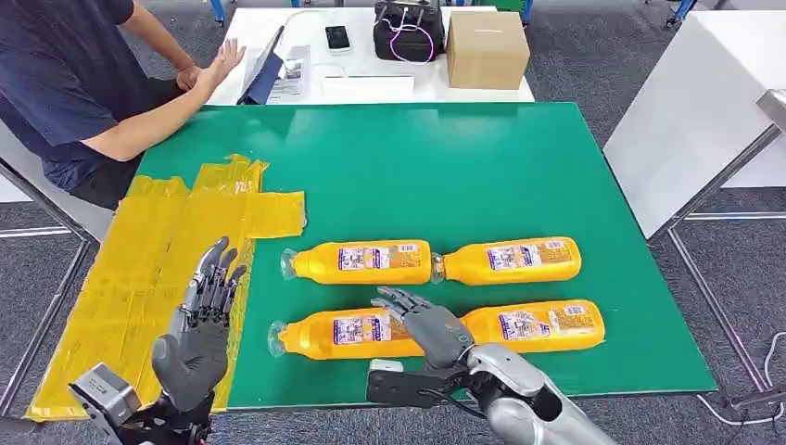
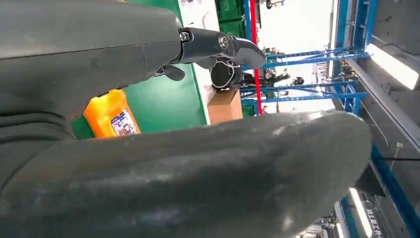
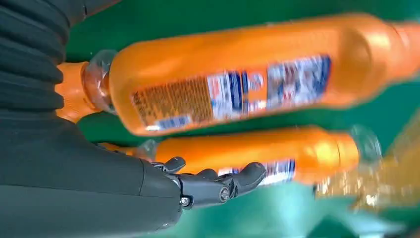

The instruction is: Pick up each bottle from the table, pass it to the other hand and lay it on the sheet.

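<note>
Several orange bottles lie on their sides in two rows on the green mat (image 1: 482, 176). In the near row are a left bottle (image 1: 324, 336) and a right bottle (image 1: 547, 325). In the far row are a left bottle (image 1: 361, 262) and a right bottle (image 1: 514, 260). My right hand (image 1: 428, 324) hovers with its fingers spread over the near row, where those two bottles meet, holding nothing. Two bottles (image 3: 228, 84) (image 3: 257, 153) lie beyond its fingertips (image 3: 218, 186) in the right wrist view. My left hand (image 1: 206, 320) is raised, fingers apart and empty, over the edge of the yellow sheet (image 1: 148, 269). An orange bottle (image 2: 111, 116) lies past it.
A person sits at the far left with a forearm (image 1: 158, 116) on the mat's corner. Behind the mat, a white table carries a cardboard box (image 1: 487, 48), a black bag (image 1: 408, 30) and a phone (image 1: 337, 37). Another white table (image 1: 695, 111) stands to the right.
</note>
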